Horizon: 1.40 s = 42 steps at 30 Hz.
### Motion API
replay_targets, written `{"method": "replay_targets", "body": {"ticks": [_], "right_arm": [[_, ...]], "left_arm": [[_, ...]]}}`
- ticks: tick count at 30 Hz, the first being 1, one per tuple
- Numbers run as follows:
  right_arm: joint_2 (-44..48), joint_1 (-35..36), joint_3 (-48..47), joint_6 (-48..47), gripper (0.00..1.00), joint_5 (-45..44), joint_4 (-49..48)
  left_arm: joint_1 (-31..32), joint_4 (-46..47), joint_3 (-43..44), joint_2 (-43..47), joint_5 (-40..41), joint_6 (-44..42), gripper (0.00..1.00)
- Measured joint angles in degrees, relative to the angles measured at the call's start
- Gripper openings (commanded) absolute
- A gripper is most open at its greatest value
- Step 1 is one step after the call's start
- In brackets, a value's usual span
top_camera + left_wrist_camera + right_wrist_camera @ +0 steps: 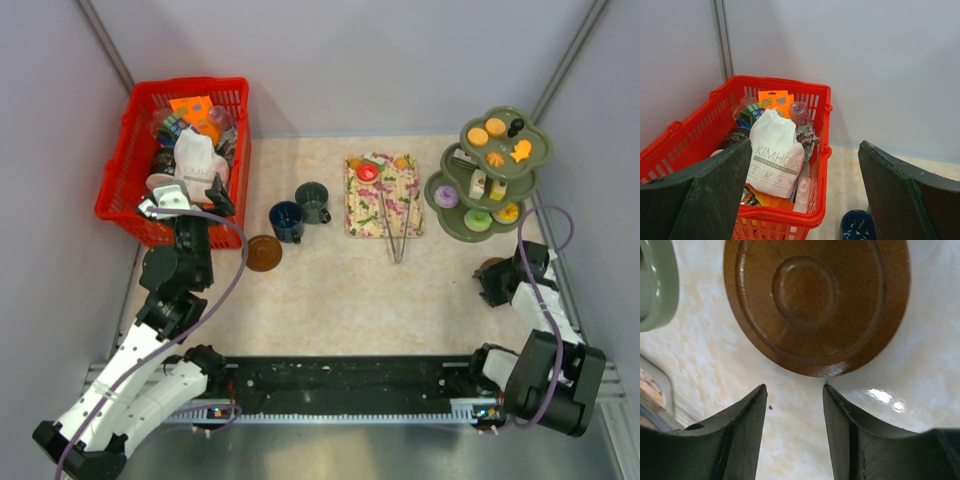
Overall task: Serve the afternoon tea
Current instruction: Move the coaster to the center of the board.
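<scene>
On my far left the basket (118, 165) is crammed. From the left wrist I can read a white bag (775, 155) and an orange packet (774, 100), and the rest is a jumble I can't sort out. My left gripper (190, 198) hangs over the basket's near edge with its jaws spread wide and nothing between them. Its fingers (710, 195) block the lower corners of that view.

Just right of the basket sits a saucer (264, 252) on the table (330, 300), with the navy mug (287, 221) beside it and the green mug (313, 202) touching that one. From the left wrist only a sliver of the navy rim shows, cut off at the bottom.

In the middle lies a patterned mat (360, 210) carrying a red doughnut (368, 172), a few small pastries too tiny to name, and the tongs (398, 225), which poke off its near edge.

Further right is the stand (448, 215), its tiers holding pastries: orange pieces (478, 135) on top and a purple doughnut (447, 196) at the bottom. The middle tier is partly hidden by the one above.

At the far right, my right gripper (497, 280) covers nearly all of the second saucer (815, 305) from overhead. The wrist view shows it (far rim cropped) lying flat just ahead of the fingertips. The jaws are partly apart and gripping nothing.
</scene>
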<state>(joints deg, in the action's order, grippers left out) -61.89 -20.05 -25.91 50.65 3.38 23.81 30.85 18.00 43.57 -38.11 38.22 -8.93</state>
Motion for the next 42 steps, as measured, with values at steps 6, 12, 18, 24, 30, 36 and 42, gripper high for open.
{"method": "replay_targets", "body": {"ticks": [6, 12, 18, 24, 30, 36, 42], "right_arm": [[-2.6, 0.0, 0.0, 2.7, 0.43, -0.2, -5.4], [-5.8, -1.0, -1.3, 3.6, 0.39, -3.0, -8.5], [-9.9, -4.1, -3.4, 3.3, 0.38, -4.5, -11.5], [-11.0, -4.5, -5.0, 0.8, 0.40, -7.3, -11.3], [-3.1, -4.1, -5.2, -3.7, 0.43, -8.3, -6.5], [6.4, 7.1, -10.2, -9.1, 0.46, -12.3, 0.5], [10.7, 26.6, -15.1, -12.1, 0.47, -18.9, 7.8]], "left_arm": [[0.0, 0.0, 0.0, 0.0, 0.0, 0.0, 0.92], [0.0, 0.0, 0.0, 0.1, 0.0, 0.0, 0.92], [0.0, 0.3, -0.2, 0.1, 0.0, -0.2, 0.92], [0.0, 0.5, -0.2, 0.1, 0.0, -0.2, 0.92], [0.0, 0.5, -0.2, 0.1, 0.0, -0.2, 0.92], [0.0, 0.5, -0.2, 0.1, 0.0, -0.2, 0.92], [0.0, 0.5, -0.2, 0.1, 0.0, -0.2, 0.92]]}}
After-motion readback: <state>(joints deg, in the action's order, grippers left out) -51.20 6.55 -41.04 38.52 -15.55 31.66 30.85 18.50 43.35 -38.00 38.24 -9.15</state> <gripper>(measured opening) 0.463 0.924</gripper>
